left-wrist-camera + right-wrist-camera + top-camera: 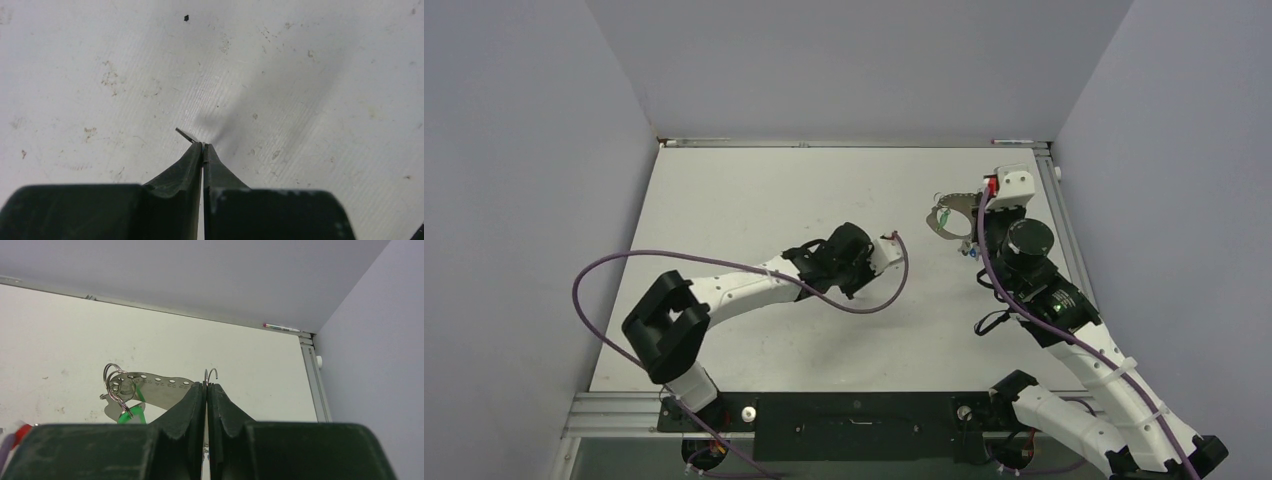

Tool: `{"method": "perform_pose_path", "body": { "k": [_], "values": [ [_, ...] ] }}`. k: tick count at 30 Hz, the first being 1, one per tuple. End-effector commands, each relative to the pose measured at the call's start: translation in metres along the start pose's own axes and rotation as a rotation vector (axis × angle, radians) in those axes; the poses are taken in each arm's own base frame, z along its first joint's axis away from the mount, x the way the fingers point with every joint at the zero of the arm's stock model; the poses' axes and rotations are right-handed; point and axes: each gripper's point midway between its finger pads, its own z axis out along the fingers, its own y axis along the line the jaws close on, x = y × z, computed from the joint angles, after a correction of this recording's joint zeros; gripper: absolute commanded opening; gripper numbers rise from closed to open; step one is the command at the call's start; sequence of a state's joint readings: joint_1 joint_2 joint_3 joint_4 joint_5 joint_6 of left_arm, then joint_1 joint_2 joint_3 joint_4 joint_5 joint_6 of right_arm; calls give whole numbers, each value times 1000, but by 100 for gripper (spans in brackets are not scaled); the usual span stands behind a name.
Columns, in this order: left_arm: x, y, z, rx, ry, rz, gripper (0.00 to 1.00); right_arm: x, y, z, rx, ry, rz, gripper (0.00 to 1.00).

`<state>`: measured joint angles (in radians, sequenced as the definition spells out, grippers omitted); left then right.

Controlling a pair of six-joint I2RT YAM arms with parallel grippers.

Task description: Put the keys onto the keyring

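My right gripper is shut on the keyring, a thin grey wire whose hooked end sticks up between the fingertips. It is held above the table's right side. On the wire loop hang a silver metal plate with holes, small split rings and a green-headed key. My left gripper is shut at the table's middle, low over the surface. A thin flat silver piece, like a key's blade tip, pokes out of its fingertips. Its head is hidden.
A pen lies along the back wall's rail at the right. The metal side rail runs close on the right of the right gripper. A purple cable loops beside the left wrist. The white table is scuffed.
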<state>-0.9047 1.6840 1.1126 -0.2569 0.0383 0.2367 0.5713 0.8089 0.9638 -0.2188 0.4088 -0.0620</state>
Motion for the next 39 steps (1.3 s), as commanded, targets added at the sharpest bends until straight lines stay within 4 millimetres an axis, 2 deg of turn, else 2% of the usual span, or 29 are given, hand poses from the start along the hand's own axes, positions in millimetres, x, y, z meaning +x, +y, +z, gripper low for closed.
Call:
{"method": "perform_pose_path", "body": {
  "k": [1,9,12,13,15,16,20,26,29,32,35,39],
  "values": [
    [-39,6,-46,-56,-169,-50,0,-20,14,1,-70,-77,23,5],
    [-45,-6,-113,-43,-270,70,0,-18,49,-1,-222,-103,-2,5],
    [-45,-9,-135,-46,-371,150,0,-17,64,-3,-282,-110,-11,5],
    [-51,-9,-145,-61,-439,188,0,-16,68,-3,-299,-112,-13,5],
    [-47,-19,-157,-42,-532,295,0,-13,79,-4,-341,-110,-17,5],
    [-36,-25,-157,-35,-562,365,0,-12,83,-5,-358,-109,-20,5],
    [-32,-39,-188,-78,-766,577,0,-2,103,-8,-437,-93,-34,5],
    [-26,-58,-214,9,-881,600,0,12,130,-20,-554,-84,-70,5],
    [-22,-56,-208,8,-883,568,0,17,136,-24,-572,-78,-79,5],
    [-21,-40,-191,-54,-825,518,0,23,124,-16,-485,-48,-69,5],
    [-20,-29,-166,-69,-753,462,0,31,109,-7,-380,-14,-68,5],
    [-19,-7,-129,-124,-610,419,0,40,101,-5,-332,3,-76,5]
  ]
}}
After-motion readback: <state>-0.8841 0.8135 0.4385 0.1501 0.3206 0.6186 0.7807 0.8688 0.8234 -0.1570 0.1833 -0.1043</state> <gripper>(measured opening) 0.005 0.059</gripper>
